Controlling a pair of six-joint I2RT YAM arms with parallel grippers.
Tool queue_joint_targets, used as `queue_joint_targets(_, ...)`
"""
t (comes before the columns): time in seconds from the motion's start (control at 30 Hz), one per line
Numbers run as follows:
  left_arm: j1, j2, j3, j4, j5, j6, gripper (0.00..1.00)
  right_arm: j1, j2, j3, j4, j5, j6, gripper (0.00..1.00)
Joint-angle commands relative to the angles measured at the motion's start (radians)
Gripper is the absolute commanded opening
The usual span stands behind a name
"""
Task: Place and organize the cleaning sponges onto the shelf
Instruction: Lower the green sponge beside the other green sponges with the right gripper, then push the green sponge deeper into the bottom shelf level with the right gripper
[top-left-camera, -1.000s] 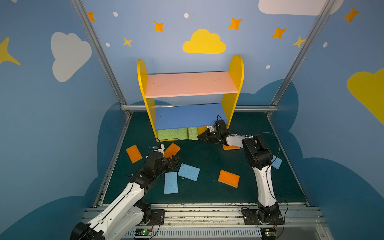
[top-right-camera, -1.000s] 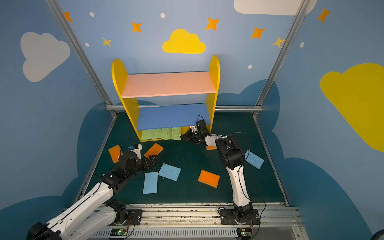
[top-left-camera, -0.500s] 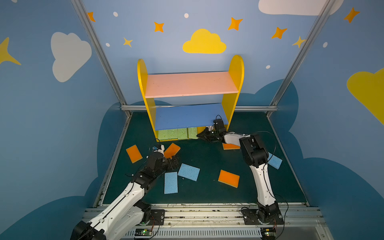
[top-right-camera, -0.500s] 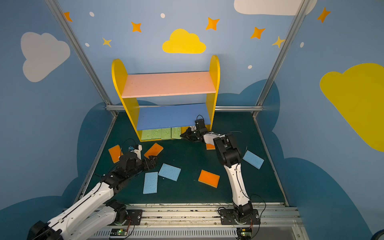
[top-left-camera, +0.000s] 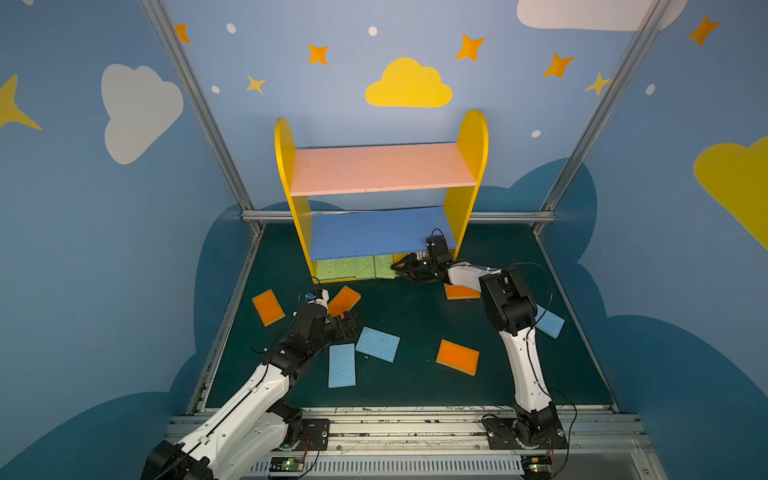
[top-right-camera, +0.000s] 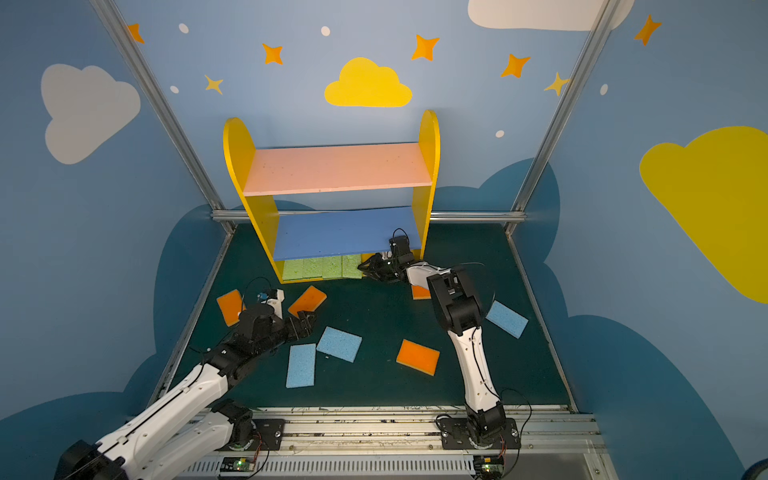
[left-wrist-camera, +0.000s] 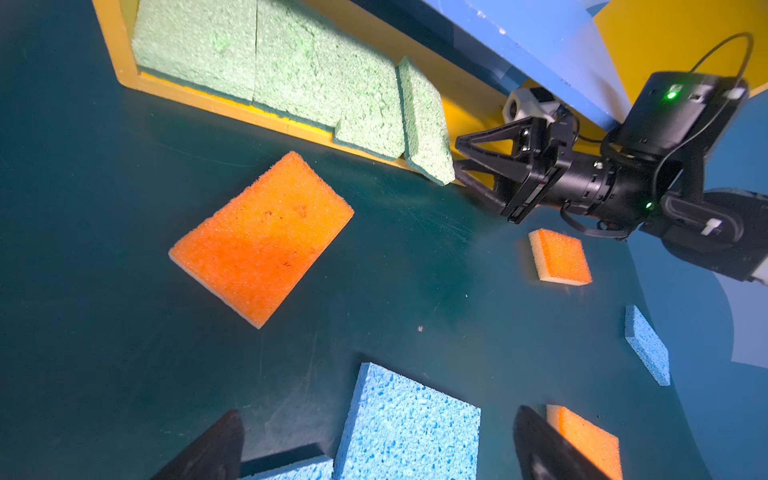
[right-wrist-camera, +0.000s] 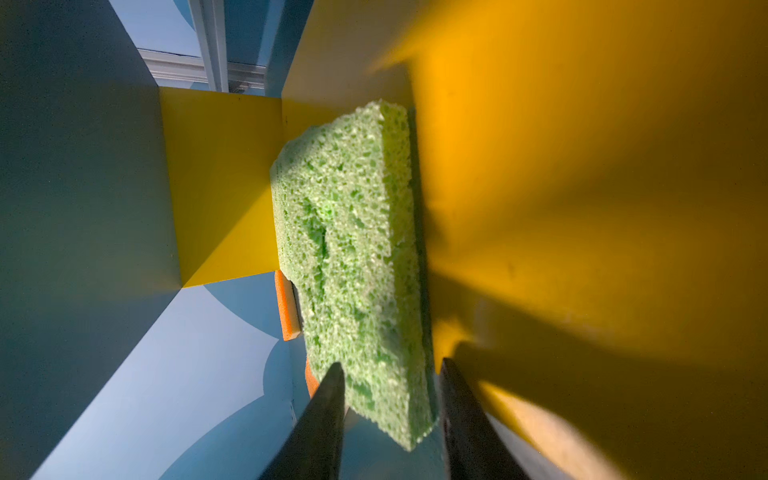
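Green matting (top-left-camera: 415, 316) and blue walls (top-left-camera: 104, 249) enclosed you: left gripper (top-left-camera: 343, 326) gaped empty; right gripper (top-left-camera: 398, 270), half-open, straddled a green sponge (right-wrist-camera: 353, 249).

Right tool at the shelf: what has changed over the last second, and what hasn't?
The right tool opened, beside the green sponge on the lowest tier of the shelf; its fingers, shut before, have now parted at the sponge's end. The left tool, open, and the loose sponges on the floor stayed put.
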Motion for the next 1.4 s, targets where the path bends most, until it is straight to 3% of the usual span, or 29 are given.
queue_joint_targets(0.0, 0.003, -0.024, -0.010, -0.015, 0.005, 0.006, 0.99, -0.006, -0.072, -0.041, -0.018, 0.017, -0.039, 0.44)
queue_joint_targets(0.17, 0.003, -0.042, -0.010, -0.023, 0.008, 0.002, 1.00, -0.006, -0.150, -0.110, -0.035, 0.032, -0.073, 0.52)
queue_joint_targets(0.3, 0.004, -0.053, -0.014, -0.024, 0.012, -0.005, 0.99, -0.004, -0.182, -0.168, 0.010, 0.018, -0.049, 0.53)
queue_joint_targets(0.4, 0.003, -0.064, -0.016, -0.031, 0.011, -0.007, 1.00, 0.002, -0.194, -0.221, 0.072, 0.010, -0.014, 0.39)
queue_joint_targets(0.5, 0.003, -0.082, -0.022, -0.036, 0.005, -0.004, 1.00, 0.010, -0.198, -0.260, 0.129, 0.011, 0.017, 0.06)
queue_joint_targets(0.53, 0.004, -0.087, -0.025, -0.036, 0.002, -0.004, 1.00, 0.013, -0.195, -0.264, 0.144, 0.007, 0.027, 0.00)
queue_joint_targets(0.87, 0.003, -0.082, -0.048, -0.009, 0.001, -0.009, 0.99, 0.065, -0.135, -0.224, 0.343, 0.029, 0.185, 0.00)
queue_joint_targets(1.13, 0.004, -0.095, -0.065, -0.004, -0.004, -0.001, 0.99, 0.101, -0.029, -0.075, 0.303, 0.063, 0.225, 0.00)
queue_joint_targets(1.37, 0.003, -0.095, -0.070, 0.004, 0.002, 0.005, 1.00, 0.104, 0.051, -0.005, 0.369, 0.073, 0.296, 0.00)
